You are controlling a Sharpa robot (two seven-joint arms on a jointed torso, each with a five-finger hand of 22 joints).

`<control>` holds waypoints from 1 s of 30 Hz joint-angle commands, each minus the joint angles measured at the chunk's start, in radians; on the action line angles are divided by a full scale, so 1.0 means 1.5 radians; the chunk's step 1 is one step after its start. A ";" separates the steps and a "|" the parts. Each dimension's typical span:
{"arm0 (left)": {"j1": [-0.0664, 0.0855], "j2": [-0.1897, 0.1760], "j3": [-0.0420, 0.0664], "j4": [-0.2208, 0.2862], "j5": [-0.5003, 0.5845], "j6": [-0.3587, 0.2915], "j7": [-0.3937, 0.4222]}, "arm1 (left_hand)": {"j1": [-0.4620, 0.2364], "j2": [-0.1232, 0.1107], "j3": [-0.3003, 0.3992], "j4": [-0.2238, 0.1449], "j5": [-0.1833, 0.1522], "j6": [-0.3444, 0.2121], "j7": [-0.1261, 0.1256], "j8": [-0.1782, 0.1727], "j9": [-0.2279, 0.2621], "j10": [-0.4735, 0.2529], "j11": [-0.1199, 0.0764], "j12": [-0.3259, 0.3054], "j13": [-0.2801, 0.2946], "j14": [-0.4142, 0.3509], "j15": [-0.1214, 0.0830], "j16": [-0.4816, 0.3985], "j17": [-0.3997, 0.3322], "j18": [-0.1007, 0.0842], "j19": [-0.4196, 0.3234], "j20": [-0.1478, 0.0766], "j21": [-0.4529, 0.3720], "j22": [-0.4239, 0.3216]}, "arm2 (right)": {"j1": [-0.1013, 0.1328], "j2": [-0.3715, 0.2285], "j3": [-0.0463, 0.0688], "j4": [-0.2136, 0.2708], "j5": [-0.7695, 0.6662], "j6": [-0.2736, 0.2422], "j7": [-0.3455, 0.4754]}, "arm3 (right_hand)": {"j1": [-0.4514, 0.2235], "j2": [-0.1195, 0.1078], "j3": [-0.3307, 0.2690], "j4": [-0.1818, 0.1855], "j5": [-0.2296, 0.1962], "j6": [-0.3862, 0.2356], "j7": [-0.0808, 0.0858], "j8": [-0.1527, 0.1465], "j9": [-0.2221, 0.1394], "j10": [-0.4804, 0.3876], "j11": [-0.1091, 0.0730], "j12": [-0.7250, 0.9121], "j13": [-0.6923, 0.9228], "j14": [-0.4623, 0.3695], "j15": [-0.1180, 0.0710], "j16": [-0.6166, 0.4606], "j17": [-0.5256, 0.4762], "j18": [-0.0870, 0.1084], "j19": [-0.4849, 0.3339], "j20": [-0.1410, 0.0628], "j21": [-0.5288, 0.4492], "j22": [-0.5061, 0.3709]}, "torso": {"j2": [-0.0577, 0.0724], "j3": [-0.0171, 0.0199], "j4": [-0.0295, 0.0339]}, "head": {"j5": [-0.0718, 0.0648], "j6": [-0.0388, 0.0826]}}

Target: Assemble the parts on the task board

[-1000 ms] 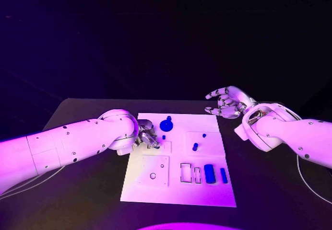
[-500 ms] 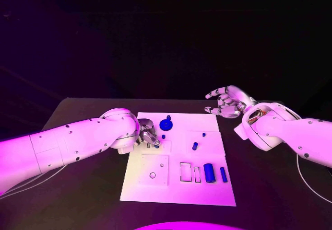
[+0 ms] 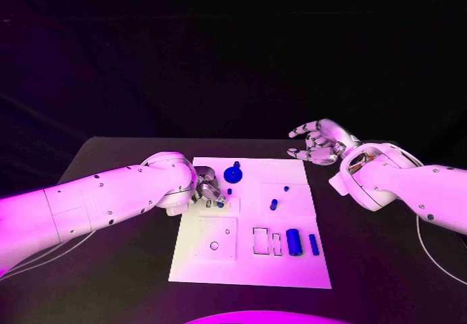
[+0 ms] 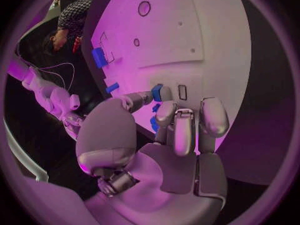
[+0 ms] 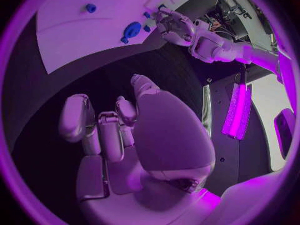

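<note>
Now at the board: only my left hand is over the white board in the middle of the black table, assembly not yet done.
Left hand: my left hand sits low on the board's left edge, near its far left corner; in the left wrist view my thumb and a finger pinch a small blue piece, just beside a narrow slot.
Right hand: my right hand hangs above the table just past the board's far right corner, fingers spread and loosely curved, holding nothing.
Other parts: a round blue knob stands near the far edge; a short blue peg lies mid-board; a blue block and a slim blue bar lie side by side toward the near right corner.
Just changed: very little. Over the last second my left hand has kept its spot on the left edge, only nudging slightly; my right hand has stayed raised; the loose parts have not moved.
What it means: I judge this a slow fitting step, the pinched piece being lined up with its slot, with most of the parts still waiting.
</note>
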 commanded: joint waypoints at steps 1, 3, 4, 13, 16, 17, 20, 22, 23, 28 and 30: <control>-0.001 0.003 -0.001 0.001 0.002 0.012 0.002 | -0.008 -0.001 -0.023 0.009 -0.002 0.004 0.002 -0.004 -0.001 0.006 -0.001 0.002 0.001 0.049 -0.005 0.004 0.096 -0.009 0.004 -0.001 0.002 0.001 | 0.000 0.000 0.000 0.000 -0.007 0.007 0.004 | -0.008 -0.001 0.004 -0.001 -0.001 0.005 0.000 0.003 -0.001 -0.003 -0.002 -0.003 -0.001 0.039 -0.004 -0.003 0.045 0.010 -0.001 -0.003 -0.004 -0.001 | -0.001 0.0001 0.0001 | 0.000 -0.001; -0.001 0.003 -0.001 0.001 0.002 0.012 0.001 | -0.010 -0.002 -0.046 0.018 -0.002 0.006 0.002 -0.006 -0.002 0.006 -0.001 0.003 0.003 0.050 -0.005 0.005 0.098 -0.009 0.005 -0.001 0.002 0.001 | 0.000 0.000 0.000 0.000 -0.006 0.007 0.004 | -0.010 -0.001 0.005 -0.001 -0.002 0.005 0.000 0.003 -0.001 -0.002 -0.002 -0.002 0.000 0.039 -0.004 -0.003 0.045 0.010 -0.001 -0.003 -0.004 0.000 | -0.001 0.0002 0.0000 | 0.000 -0.001; -0.001 0.002 -0.001 0.001 0.002 0.012 0.001 | -0.010 -0.002 -0.052 0.020 -0.002 0.007 0.002 -0.007 -0.003 0.006 -0.001 0.003 0.003 0.050 -0.005 0.005 0.097 -0.009 0.005 -0.001 0.002 0.001 | 0.000 -0.001 0.000 0.000 -0.006 0.007 0.004 | -0.010 -0.001 0.005 -0.001 -0.002 0.005 0.000 0.003 -0.001 -0.002 -0.002 -0.002 0.000 0.039 -0.004 -0.003 0.045 0.010 -0.001 -0.003 -0.004 0.000 | -0.001 0.0004 -0.0001 | 0.001 -0.001; -0.001 -0.002 -0.001 0.003 -0.004 0.008 -0.002 | -0.002 -0.010 -0.153 0.065 -0.004 0.014 0.002 -0.014 -0.006 0.008 -0.001 0.004 0.009 0.050 -0.005 0.007 0.100 -0.010 0.007 -0.001 0.001 0.003 | 0.000 -0.001 0.000 0.001 -0.006 0.006 0.005 | -0.015 -0.002 0.007 -0.001 -0.005 0.005 0.000 0.003 -0.002 -0.002 -0.002 -0.001 0.000 0.039 -0.004 -0.003 0.045 0.010 -0.001 -0.003 -0.004 0.000 | 0.000 0.0004 -0.0004 | 0.001 0.002; -0.001 -0.005 0.000 0.005 -0.006 0.005 -0.002 | -0.002 -0.011 -0.171 0.070 -0.007 0.015 0.002 -0.015 -0.006 0.008 -0.001 0.004 0.010 0.051 -0.005 0.007 0.101 -0.010 0.008 -0.002 0.002 0.005 | 0.000 -0.002 0.000 0.001 -0.006 0.006 0.005 | -0.015 -0.002 0.007 -0.001 -0.005 0.005 0.000 0.003 -0.002 -0.002 -0.002 -0.001 0.000 0.039 -0.004 -0.003 0.045 0.010 -0.001 -0.003 -0.004 0.000 | 0.000 0.0005 -0.0003 | 0.000 0.002; -0.001 -0.005 0.000 0.005 -0.007 0.004 -0.003 | -0.002 -0.011 -0.171 0.070 -0.007 0.015 0.002 -0.015 -0.006 0.008 -0.001 0.004 0.010 0.051 -0.005 0.007 0.101 -0.010 0.008 -0.002 0.002 0.005 | 0.000 -0.002 0.000 0.001 -0.006 0.005 0.005 | -0.015 -0.002 0.007 -0.001 -0.005 0.005 0.000 0.003 -0.002 -0.002 -0.002 -0.001 0.000 0.039 -0.004 -0.003 0.045 0.010 -0.001 -0.003 -0.004 0.000 | 0.000 0.0005 -0.0003 | 0.000 0.002; -0.001 -0.008 0.001 0.007 -0.009 0.002 -0.003 | -0.004 -0.011 -0.178 0.072 -0.008 0.016 0.002 -0.016 -0.006 0.009 -0.001 0.004 0.011 0.051 -0.005 0.008 0.103 -0.010 0.008 -0.002 0.002 0.005 | 0.000 -0.002 0.000 0.001 -0.006 0.005 0.006 | -0.015 -0.002 0.007 -0.001 -0.005 0.005 0.000 0.003 -0.002 -0.002 -0.002 -0.001 0.000 0.039 -0.004 -0.003 0.045 0.010 -0.001 -0.003 -0.004 0.000 | 0.000 0.0004 -0.0004 | 0.000 0.003; -0.001 -0.011 0.002 0.009 -0.011 0.000 -0.003 | -0.004 -0.011 -0.178 0.072 -0.008 0.016 0.002 -0.016 -0.006 0.009 -0.001 0.004 0.011 0.051 -0.005 0.008 0.103 -0.010 0.008 -0.002 0.002 0.005 | 0.000 -0.002 0.000 0.001 -0.006 0.005 0.006 | -0.017 -0.002 0.007 -0.001 -0.007 0.005 0.000 0.003 -0.002 -0.002 -0.002 -0.002 -0.001 0.039 -0.004 -0.003 0.044 0.010 -0.001 -0.003 -0.004 0.000 | -0.001 0.0005 -0.0004 | 0.001 0.003; -0.001 -0.012 0.002 0.010 -0.011 0.000 -0.004 | -0.004 -0.010 -0.180 0.072 -0.008 0.016 0.002 -0.016 -0.006 0.009 -0.001 0.005 0.012 0.051 -0.005 0.008 0.103 -0.010 0.009 -0.002 0.002 0.005 | 0.000 -0.002 0.000 0.001 -0.006 0.005 0.006 | -0.017 -0.002 0.007 -0.001 -0.007 0.005 0.000 0.003 -0.002 -0.002 -0.002 -0.002 -0.001 0.039 -0.004 -0.003 0.044 0.010 -0.001 -0.003 -0.004 0.000 | -0.001 0.0005 -0.0003 | 0.000 0.003; -0.001 -0.018 0.005 0.017 -0.014 -0.003 -0.004 | -0.005 -0.010 -0.182 0.072 -0.009 0.016 0.002 -0.016 -0.006 0.009 -0.001 0.005 0.012 0.051 -0.005 0.009 0.104 -0.010 0.009 -0.002 0.002 0.006 | -0.001 -0.002 0.000 0.000 -0.006 0.004 0.006 | -0.017 -0.002 0.007 -0.001 -0.007 0.005 0.000 0.003 -0.002 -0.002 -0.002 -0.002 -0.001 0.039 -0.004 -0.003 0.044 0.010 -0.001 -0.003 -0.004 0.000 | -0.001 0.0003 0.0000 | 0.000 0.005; -0.001 -0.021 0.008 0.019 -0.014 -0.004 -0.004 | -0.005 -0.010 -0.182 0.072 -0.009 0.016 0.002 -0.016 -0.006 0.009 -0.001 0.005 0.012 0.051 -0.005 0.009 0.104 -0.010 0.009 -0.002 0.002 0.006 | -0.001 -0.002 0.000 0.000 -0.006 0.004 0.007 | -0.018 -0.002 0.008 -0.001 -0.008 0.005 0.000 0.003 -0.002 -0.002 -0.002 -0.001 0.000 0.039 -0.004 -0.003 0.045 0.010 0.000 -0.003 -0.004 0.000 | -0.001 0.0003 0.0000 | 0.000 0.005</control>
